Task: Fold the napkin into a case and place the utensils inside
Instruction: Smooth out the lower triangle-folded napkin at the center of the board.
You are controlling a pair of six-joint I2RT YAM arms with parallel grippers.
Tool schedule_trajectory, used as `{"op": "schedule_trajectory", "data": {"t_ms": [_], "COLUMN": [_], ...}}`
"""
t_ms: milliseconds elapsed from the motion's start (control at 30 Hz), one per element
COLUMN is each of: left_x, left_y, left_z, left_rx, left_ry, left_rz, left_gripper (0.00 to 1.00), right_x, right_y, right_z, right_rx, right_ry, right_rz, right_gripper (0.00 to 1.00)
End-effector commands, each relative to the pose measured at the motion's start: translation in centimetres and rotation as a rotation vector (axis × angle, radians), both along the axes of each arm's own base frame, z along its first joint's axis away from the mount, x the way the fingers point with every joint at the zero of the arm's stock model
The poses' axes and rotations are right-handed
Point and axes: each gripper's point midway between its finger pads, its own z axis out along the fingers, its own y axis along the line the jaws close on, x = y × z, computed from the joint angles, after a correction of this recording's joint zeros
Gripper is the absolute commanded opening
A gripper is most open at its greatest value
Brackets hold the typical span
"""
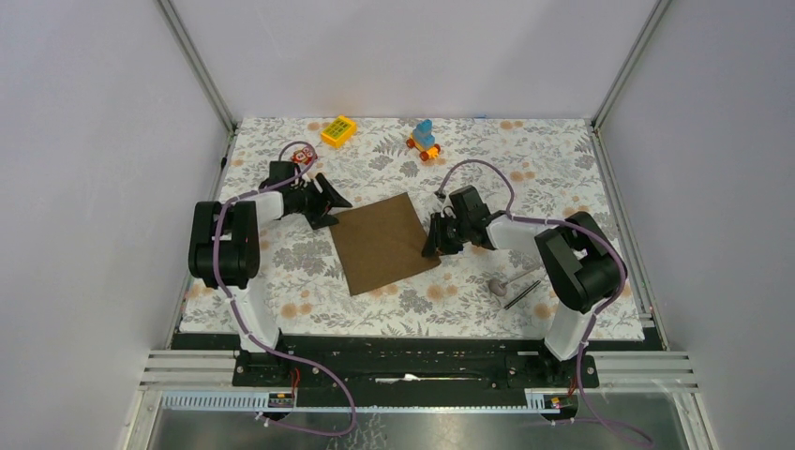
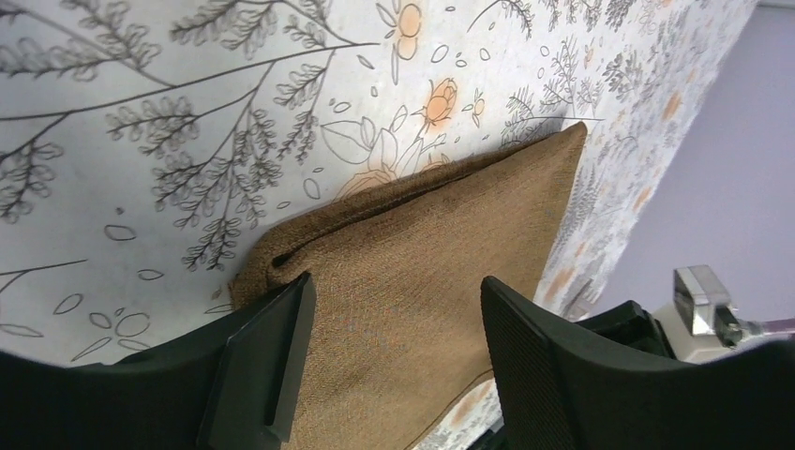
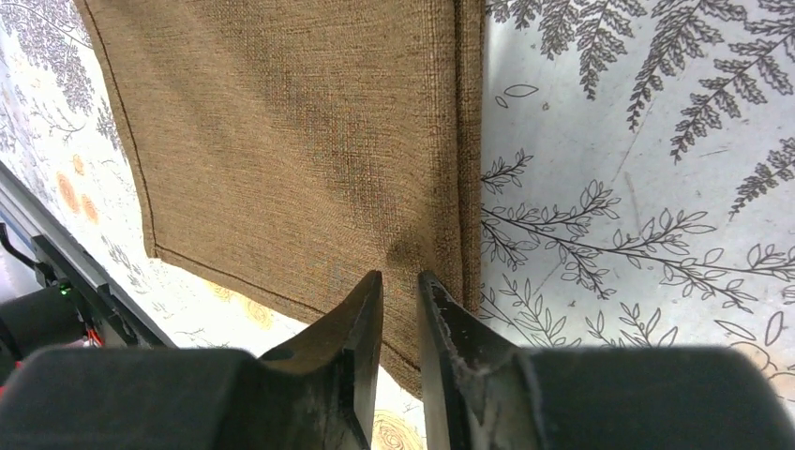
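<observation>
The brown napkin [image 1: 382, 242] lies flat on the floral tablecloth, mid-table. My left gripper [image 1: 334, 210] hovers at its far left corner. In the left wrist view its fingers [image 2: 272, 356] stand wide apart over the napkin [image 2: 422, 262], whose edge there shows a doubled layer, and they hold nothing. My right gripper [image 1: 433, 246] is at the napkin's right edge. Its tips [image 3: 401, 277] are a narrow gap apart just above the napkin [image 3: 281, 131] near its hem, with no cloth between them. The silver spoon [image 1: 500, 284] and the dark stick utensil [image 1: 521, 294] lie right of the napkin, by the right arm.
A yellow block [image 1: 338, 130] and a blue-and-orange wheeled toy [image 1: 424, 139] sit at the far edge. A small red-and-white toy [image 1: 301, 156] lies behind the left arm. Metal frame posts and grey walls close in the table on the left, right and back.
</observation>
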Motion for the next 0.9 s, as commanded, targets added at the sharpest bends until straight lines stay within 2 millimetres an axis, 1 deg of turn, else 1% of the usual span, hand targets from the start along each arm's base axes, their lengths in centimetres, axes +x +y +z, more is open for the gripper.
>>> {"op": "schedule_trajectory", "data": {"t_ms": [0,33,67,100,167,267,333,367,433,533,600,633,667,700,767,867], "left_x": [0.2,0.2,0.0,-0.1,-0.3,-0.3,-0.3,-0.3,-0.2,-0.1,0.1,0.2,0.1,0.0,-0.6,-1.7], "left_y": [0.5,0.4,0.4,0.4,0.6,0.4,0.3,0.4,0.5,0.4,0.4,0.3,0.3,0.3,0.5,1.2], "left_z": [-0.9,-0.5,-0.1,0.0,-0.1,-1.0,-1.7,-1.7,-1.3,0.5,2.4,3.7,4.8,6.6,8.6,10.2], "left_rx": [0.181,0.190,0.189,0.191,0.203,0.189,0.183,0.190,0.208,0.219,0.233,0.243,0.253,0.261,0.276,0.318], "left_ry": [-0.011,-0.016,-0.017,-0.016,-0.012,0.014,0.031,0.028,0.005,-0.032,-0.073,-0.104,-0.130,-0.173,-0.219,-0.259], "left_rz": [-0.044,-0.053,-0.057,-0.061,-0.061,-0.064,-0.065,-0.061,-0.061,-0.072,-0.081,-0.086,-0.090,-0.092,-0.090,-0.081], "left_gripper": [0.74,0.76,0.76,0.76,0.77,0.77,0.77,0.77,0.78,0.80,0.81,0.83,0.84,0.86,0.88,0.90], "right_x": [0.0,-0.3,-0.4,-0.4,-0.8,-1.6,-2.3,-2.5,-2.7,-3.0,-3.2,-3.3,-3.5,-3.7,-3.7,-3.9], "right_y": [0.6,1.6,2.1,2.2,2.1,1.4,0.6,0.2,-0.5,-2.3,-3.2,-3.4,-3.7,-4.0,-4.1,-3.0], "right_z": [2.9,4.4,5.4,6.0,6.3,4.8,2.9,2.1,0.4,-1.8,-2.4,-2.4,-2.1,-1.9,-0.4,3.0], "right_rx": [0.056,0.117,0.150,0.163,0.168,0.137,0.101,0.087,0.060,-0.019,-0.063,-0.078,-0.096,-0.119,-0.139,-0.153], "right_ry": [0.023,0.034,0.038,0.036,0.033,0.059,0.087,0.091,0.097,0.100,0.095,0.086,0.081,0.080,0.048,-0.031], "right_rz": [0.021,0.045,0.054,0.055,0.059,0.058,0.046,0.038,0.019,-0.021,-0.030,-0.025,-0.018,-0.012,0.005,0.052], "right_gripper": [0.30,0.31,0.33,0.35,0.37,0.37,0.36,0.35,0.33,0.32,0.31,0.32,0.33,0.34,0.38,0.48]}}
